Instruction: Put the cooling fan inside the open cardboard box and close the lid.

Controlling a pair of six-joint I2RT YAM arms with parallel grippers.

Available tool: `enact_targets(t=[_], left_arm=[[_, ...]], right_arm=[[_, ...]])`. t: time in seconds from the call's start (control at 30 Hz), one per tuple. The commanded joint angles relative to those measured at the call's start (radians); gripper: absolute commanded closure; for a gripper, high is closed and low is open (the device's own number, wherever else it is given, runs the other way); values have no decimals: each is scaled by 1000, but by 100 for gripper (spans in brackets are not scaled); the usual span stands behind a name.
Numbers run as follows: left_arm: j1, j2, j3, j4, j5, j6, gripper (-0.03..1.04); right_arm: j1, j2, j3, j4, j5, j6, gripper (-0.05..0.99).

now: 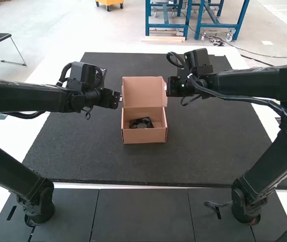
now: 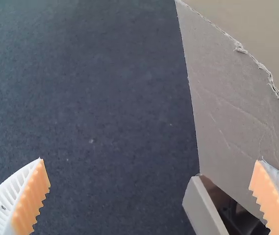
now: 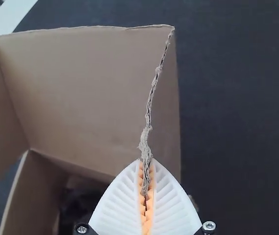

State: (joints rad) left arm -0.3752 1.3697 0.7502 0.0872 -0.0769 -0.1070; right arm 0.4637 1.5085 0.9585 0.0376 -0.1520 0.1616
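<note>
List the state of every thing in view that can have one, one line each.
cardboard box: open, standing on the mat.
lid: raised upright, not closed.
cooling fan: lying inside the box.
left gripper: fingers open, at the lid's left edge.
right gripper: fingers shut on the lid's right edge.

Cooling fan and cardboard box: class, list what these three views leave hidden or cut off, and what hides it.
Cooling fan: high view, near part hidden by the cardboard box front wall; blades too small.
Box interior: left wrist view, screened by the raised lid, cut off at the edge.
Lid edge: right wrist view, covered where the fingers of the right gripper pinch it.
</note>
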Motion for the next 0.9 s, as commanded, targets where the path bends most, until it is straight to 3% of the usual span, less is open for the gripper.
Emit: enact_targets(t=[0.0,0.87], left_arm=[[-8,12,52,6,19,-5,5],[-8,-17,37,-78,80,-5,5]], right_arm=[[27,-56,19,-5,-46,30,95],[69,-56,-38,-140,-66,19,95]])
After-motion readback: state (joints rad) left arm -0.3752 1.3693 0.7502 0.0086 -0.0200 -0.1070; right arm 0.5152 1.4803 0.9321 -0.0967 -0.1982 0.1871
